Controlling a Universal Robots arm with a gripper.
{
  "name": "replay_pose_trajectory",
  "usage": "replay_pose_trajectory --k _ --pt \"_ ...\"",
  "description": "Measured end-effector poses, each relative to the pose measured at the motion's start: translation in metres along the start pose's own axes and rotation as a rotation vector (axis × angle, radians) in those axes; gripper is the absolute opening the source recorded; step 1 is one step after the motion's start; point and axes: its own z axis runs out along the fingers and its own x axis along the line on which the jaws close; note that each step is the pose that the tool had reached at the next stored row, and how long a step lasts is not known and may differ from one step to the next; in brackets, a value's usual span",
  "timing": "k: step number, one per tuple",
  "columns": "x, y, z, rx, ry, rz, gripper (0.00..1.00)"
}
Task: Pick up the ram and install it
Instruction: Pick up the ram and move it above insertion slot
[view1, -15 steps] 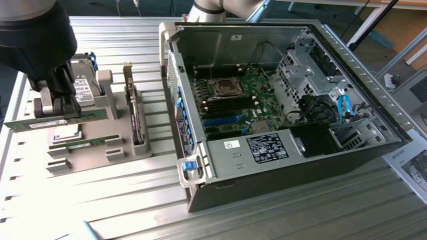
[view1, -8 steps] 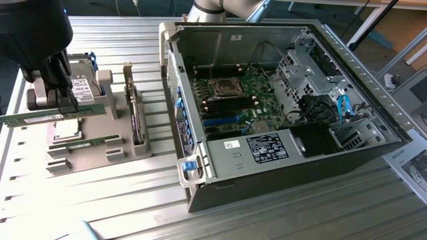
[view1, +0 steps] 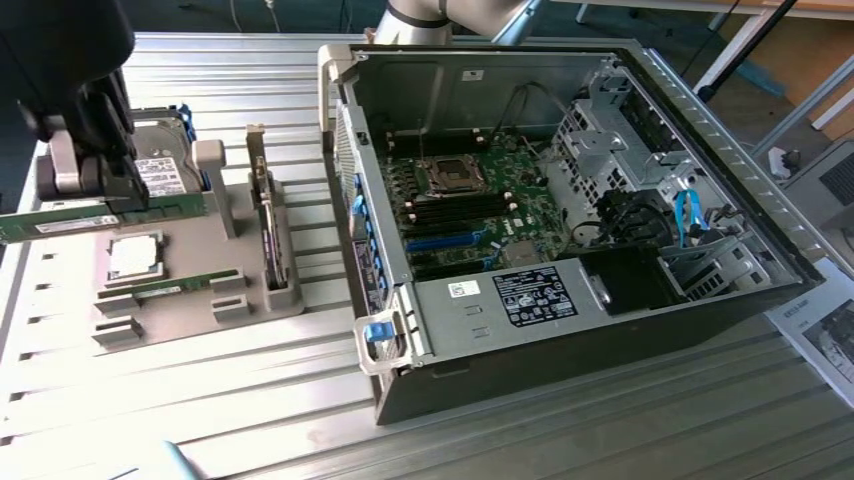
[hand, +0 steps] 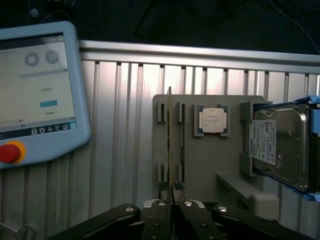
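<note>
Wrist view: the thin, narrow green circuit-board ram (hand: 169, 140) appears edge-on as a fine line, clamped between the 2 black fingers of the pincer (hand: 172, 194), which is clenched on it.

Exterior view: the ram (view1: 127, 215) stands on edge with its broad face to the camera. Its long axis is near level and runs from the exterior view's left to its right, the right end slightly higher. It appears to be raised above the grey moulded holder tray (view1: 187, 250), though clearance cannot be confirmed.

Assessment: the step in hand is the lift. It is best done with a straight rise, the stick kept level and on edge, and the grip unchanged, so that nothing snags the tray.

Nearby on the tray:
- 1 further green memory stick (view1: 174, 287)
- a square silver processor chip (hand: 215, 120)
- a metal hard drive (hand: 277, 145)

The open dark computer case (view1: 641, 60) stands well apart on the ribbed metal surface (view1: 200, 400).
</note>
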Motion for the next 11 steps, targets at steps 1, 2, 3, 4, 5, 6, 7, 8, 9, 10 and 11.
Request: replay_pose_trajectory --k 1,2,3,4,5,6,7,8,9,10,11 --pt "0.000 0.0001 -0.0024 -0.0001 0.0000 0.000 0.12" --pt "0.000 0.0001 -0.0036 0.0000 0.0000 0.000 0.12" --pt "0.000 0.0002 -0.0053 0.0000 0.0000 0.000 0.12" --pt "0.000 0.0002 -0.0072 0.0000 0.0000 0.000 0.12" --pt "0.000 0.0003 -0.0105 0.0000 -0.0001 0.000 0.12" --pt "0.000 0.0004 -0.0132 0.0000 0.0000 0.000 0.12" --pt "0.000 0.0005 -0.0153 0.0000 0.0000 0.000 0.12" --pt "-0.001 0.0005 -0.0166 0.0000 -0.0001 0.000 0.12" --pt "-0.001 0.0006 -0.0178 0.0000 0.0000 0.000 0.12" --pt "-0.001 0.0006 -0.0194 0.0000 -0.0001 0.000 0.12" --pt "-0.001 0.0007 -0.0203 -0.0001 0.0000 0.000 0.12"
